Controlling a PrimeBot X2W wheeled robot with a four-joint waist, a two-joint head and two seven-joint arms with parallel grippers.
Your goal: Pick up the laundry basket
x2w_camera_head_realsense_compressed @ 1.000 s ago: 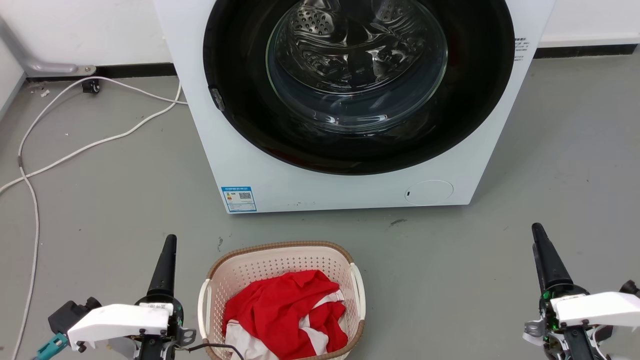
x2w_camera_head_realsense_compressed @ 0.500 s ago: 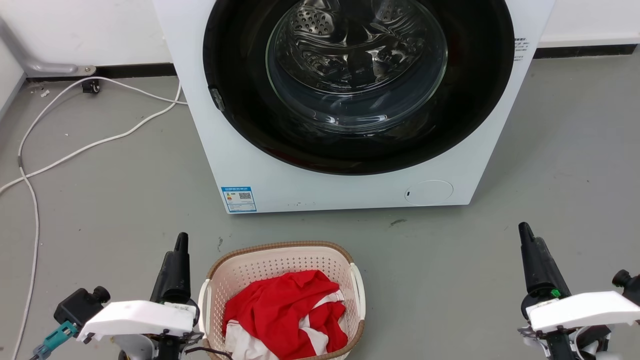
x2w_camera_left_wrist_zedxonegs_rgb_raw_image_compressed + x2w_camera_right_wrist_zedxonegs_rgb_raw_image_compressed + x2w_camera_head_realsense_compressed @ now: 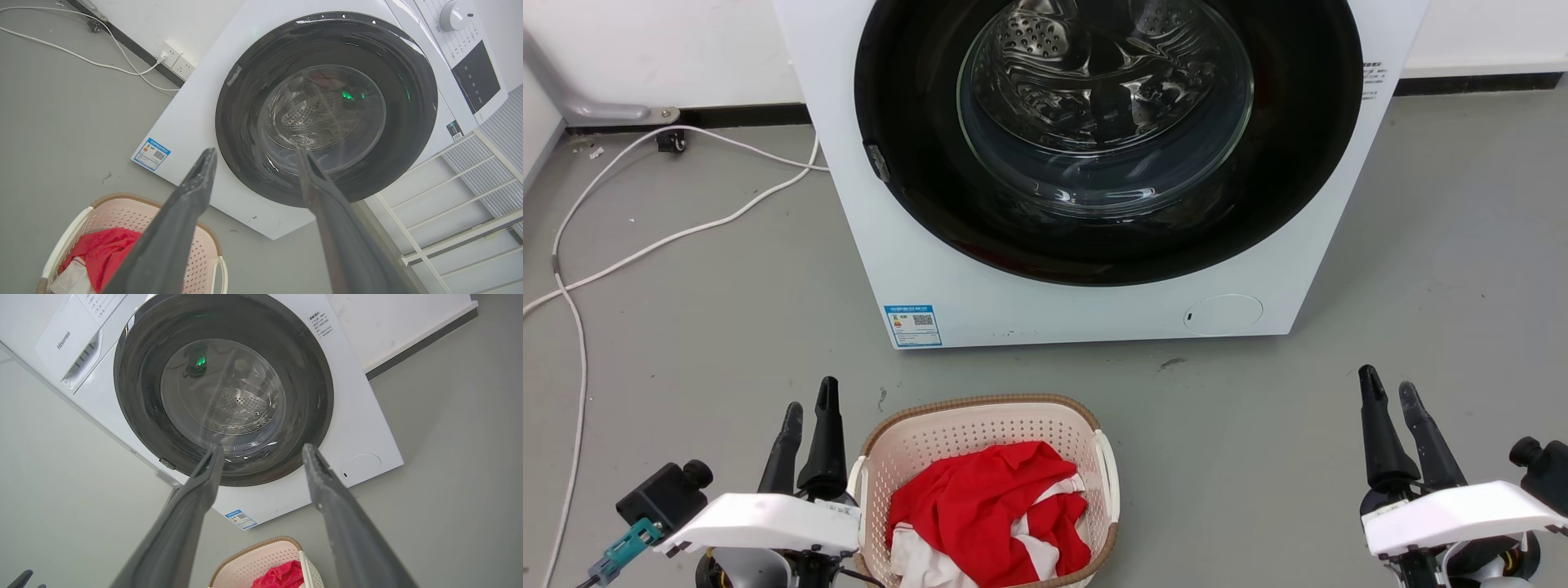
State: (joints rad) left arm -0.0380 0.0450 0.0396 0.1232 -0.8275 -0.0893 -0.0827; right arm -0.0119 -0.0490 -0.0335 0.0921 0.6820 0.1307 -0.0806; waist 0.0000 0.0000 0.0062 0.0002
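The laundry basket (image 3: 980, 402) stands on the grey floor in front of the washing machine, cream with a brown rim and white side handles. Red and white cloth (image 3: 988, 506) lies in it. My left gripper (image 3: 810, 396) is open, just left of the basket's left handle and apart from it. My right gripper (image 3: 1385, 380) is open too, far to the basket's right over bare floor. The left wrist view has the basket (image 3: 118, 199) low on the left, behind the open left gripper (image 3: 255, 151). Below the open right gripper (image 3: 262, 446), the basket (image 3: 261, 555) sits at the bottom edge.
The white washing machine (image 3: 947, 278) with its round dark door stands close behind the basket. White cables (image 3: 645, 245) trail over the floor at the left. A white rack (image 3: 449, 204) stands beside the machine. Bare floor lies between the basket and my right gripper.
Both wrists have turned, so two spread fingers show on each instead of one. The left gripper has shifted right toward the basket, the right one left. The basket has not moved.
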